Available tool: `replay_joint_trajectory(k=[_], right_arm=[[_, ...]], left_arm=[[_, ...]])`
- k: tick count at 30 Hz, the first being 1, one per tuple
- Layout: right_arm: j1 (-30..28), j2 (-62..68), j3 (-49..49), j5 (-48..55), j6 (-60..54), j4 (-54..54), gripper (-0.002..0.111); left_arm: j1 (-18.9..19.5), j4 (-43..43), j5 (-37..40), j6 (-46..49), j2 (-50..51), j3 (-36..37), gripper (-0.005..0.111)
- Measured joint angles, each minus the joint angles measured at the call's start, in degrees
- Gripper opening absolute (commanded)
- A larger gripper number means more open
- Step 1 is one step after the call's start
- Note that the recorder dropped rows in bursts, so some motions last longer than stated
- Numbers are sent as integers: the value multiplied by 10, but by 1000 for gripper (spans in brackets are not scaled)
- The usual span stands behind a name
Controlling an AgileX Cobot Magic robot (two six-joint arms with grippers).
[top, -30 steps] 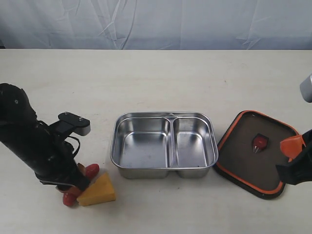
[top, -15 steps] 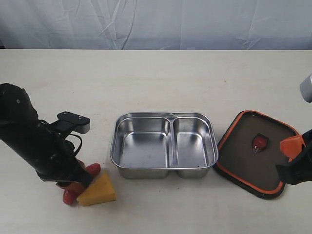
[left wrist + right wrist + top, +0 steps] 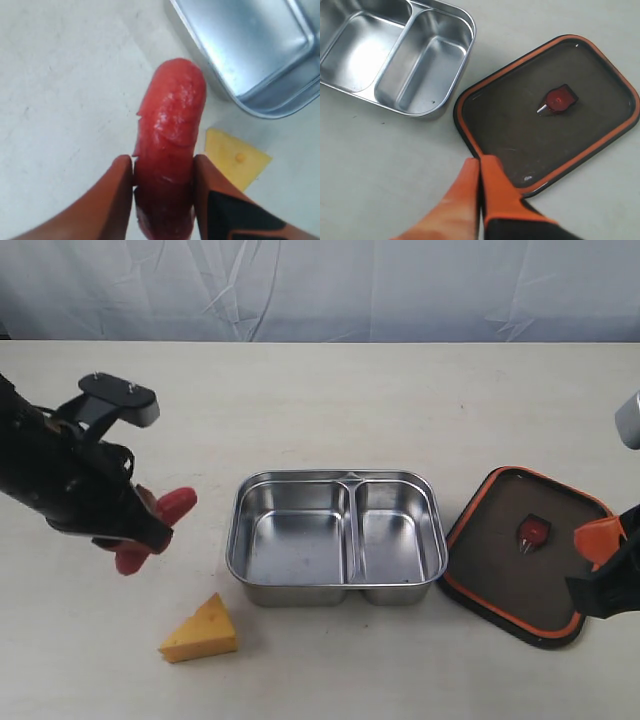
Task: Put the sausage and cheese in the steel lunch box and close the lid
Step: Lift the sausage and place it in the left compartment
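My left gripper is shut on the red sausage and holds it in the air, left of the steel lunch box. In the left wrist view the sausage sits pinched between the orange fingers, with the box corner beyond it. On the table below lies the yellow cheese, apart from the gripper and also seen from the wrist, cheese. The dark lid with its orange rim lies right of the box. My right gripper is shut and empty, hovering at the lid edge.
The box has two empty compartments, the wider one on the left. A small red valve sits at the lid's middle. A pale cloth backdrop closes the far side of the beige table.
My left gripper closed on the sausage beside the cheese, then lifted it up and away from the table. The cheese stayed put. The right arm has not moved.
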Motion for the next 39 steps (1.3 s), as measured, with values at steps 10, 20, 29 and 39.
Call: replay_joint_trajectory(k=[10, 20, 29, 39], right_arm=[[0, 0, 0, -2, 0, 0, 0], [0, 0, 0, -2, 0, 0, 0], [0, 0, 0, -3, 0, 0, 0], [0, 0, 0, -4, 0, -1, 0]], left_arm=[[-26, -231, -12, 211, 5, -51, 0], [-74, -266, -110, 226, 88, -71, 23], [-76, -273, -85, 227, 123, -72, 51], [-76, -202, -14, 218, 115, -72, 51]])
